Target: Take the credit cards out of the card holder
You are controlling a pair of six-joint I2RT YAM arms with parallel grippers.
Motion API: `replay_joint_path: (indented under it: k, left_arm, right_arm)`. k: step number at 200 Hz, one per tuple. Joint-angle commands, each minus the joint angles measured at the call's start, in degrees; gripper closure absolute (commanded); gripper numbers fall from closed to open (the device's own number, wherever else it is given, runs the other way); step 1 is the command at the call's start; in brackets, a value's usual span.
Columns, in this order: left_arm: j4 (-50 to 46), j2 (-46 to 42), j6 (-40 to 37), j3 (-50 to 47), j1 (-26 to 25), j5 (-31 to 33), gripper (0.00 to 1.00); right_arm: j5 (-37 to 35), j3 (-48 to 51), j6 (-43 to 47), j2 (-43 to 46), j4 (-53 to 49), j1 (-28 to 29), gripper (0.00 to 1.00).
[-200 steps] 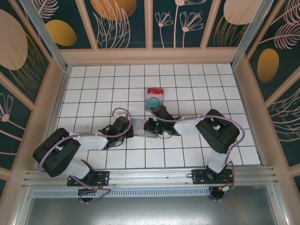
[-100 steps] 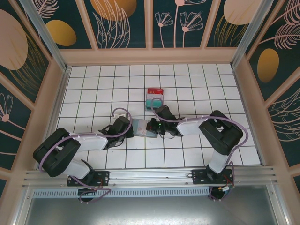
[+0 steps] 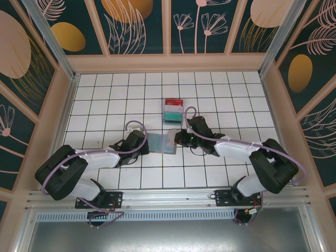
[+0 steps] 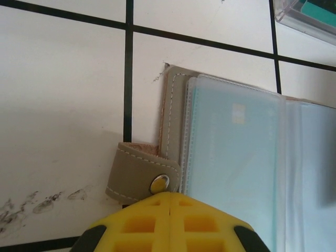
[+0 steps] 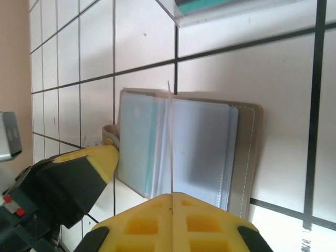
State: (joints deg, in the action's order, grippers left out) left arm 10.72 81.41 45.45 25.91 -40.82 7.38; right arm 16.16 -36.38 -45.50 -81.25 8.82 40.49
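Card holder [image 3: 161, 142] lies open and flat on the white tiled counter [image 3: 105, 105], between the two arms and just to the near side of the clear tray of red, white and teal cards [image 3: 173, 111]; its long axis runs left to right, from one pincer toward the other; the left pincer [image 4: 169, 198] has its yellow fingers pressed together with no gap, at the holder's left end beside the snap tab [image 4: 142, 178], though whether it pins the tab I cannot tell; the right pincer [image 5: 170, 199] is likewise closed tight, raised over the holder's right end, where a pale pinkish card [image 5: 169, 136], seen edge-on, is held between its fingers, lifted clear of the holder; a pale teal card [image 4: 236, 136] shows through the sleeve on the left half; by my judgement the right arm is nearer the sleeves and suits the pull, with the left end as the anchor; which side the sleeve opens I cannot make out
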Motion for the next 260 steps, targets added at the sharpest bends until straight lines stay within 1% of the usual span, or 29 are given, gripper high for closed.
replay_joint_path:
  k: [1, 13, 23, 37, 57, 70, 79, 85, 90, 102, 118, 155, 184, 202, 222, 260]
  left_arm:
    - [-2.7, -2.6, -1.1, 1.2, 0.1, -1.6, 0.96]
    - [-2.7, -3.8, -1.6, 1.7, 0.2, -2.6, 0.92]
    - [-2.7, -4.9, -2.1, 2.1, 0.1, -3.4, 0.85]
    - [-2.8, -6.4, -2.7, 2.5, 0.2, -4.7, 0.67]
    - [-2.8, -9.1, -3.0, 2.3, 0.2, -5.6, 0.47]
    - [-2.7, -11.0, -3.1, 1.8, 0.2, -6.0, 0.3]
    - [-2.6, -12.5, -3.1, 1.4, 0.1, -6.1, 0.14]
    - [-2.7, -13.5, -3.0, 1.0, 0.2, -5.9, 0.06]
    - [-2.9, -14.4, -2.9, 0.6, 0.2, -5.7, 0.02]
    - [-3.0, -16.8, -2.8, -0.4, 0.2, -5.1, 0.01]
    - [-3.6, -19.9, -2.9, -1.5, 0.2, -4.6, 0.01]
    - [-5.5, -26.3, -2.0, -3.4, 0.2, -2.8, 0.02]
    - [-6.5, -30.2, -1.7, -5.0, 0.2, -1.6, 0.02]
    - [-7.5, -31.7, -1.7, -5.4, 0.2, -1.2, 0.02]
    - [-8.1, -32.9, -1.6, -5.9, 0.2, -0.7, 0.02]
    - [-8.4, -34.1, -1.7, -6.8, 0.2, -0.5, 0.01]
  right_arm:
    - [-4.0, -3.7, 7.9, 4.7, -7.8, -0.5, 1.0]
    - [-4.9, -5.8, 12.3, 6.4, -9.6, -0.6, 1.0]
    - [-5.6, -7.7, 16.0, 7.4, -11.4, -0.6, 1.0]
    - [-7.3, -10.5, 21.1, 8.3, -13.9, -0.5, 1.0]
    - [-9.9, -13.2, 29.4, 9.0, -14.9, -0.4, 1.0]
    - [-11.5, -14.1, 35.1, 9.3, -14.6, -0.3, 1.0]
    - [-12.9, -15.0, 38.7, 8.9, -14.9, -0.3, 1.0]
    - [-14.0, -15.8, 41.0, 8.6, -15.2, -0.2, 1.0]
    - [-15.1, -16.5, 42.7, 8.1, -15.6, -0.2, 1.0]
    - [-16.8, -18.7, 47.2, 6.8, -16.9, -0.2, 1.0]
    - [-21.5, -22.0, 53.2, 4.0, -19.1, 0.1, 1.0]
    - [-35.8, -28.8, 64.9, -4.5, -21.7, 1.9, 1.0]
    - [-37.8, -31.1, 72.0, -8.9, -20.3, 3.0, 1.0]
    - [-38.5, -31.7, 77.1, -11.2, -19.8, 3.8, 1.0]
    - [-40.8, -32.6, 81.7, -14.2, -20.0, 4.7, 1.0]
    - [-42.8, -33.6, 86.8, -18.5, -20.7, 6.2, 1.0]
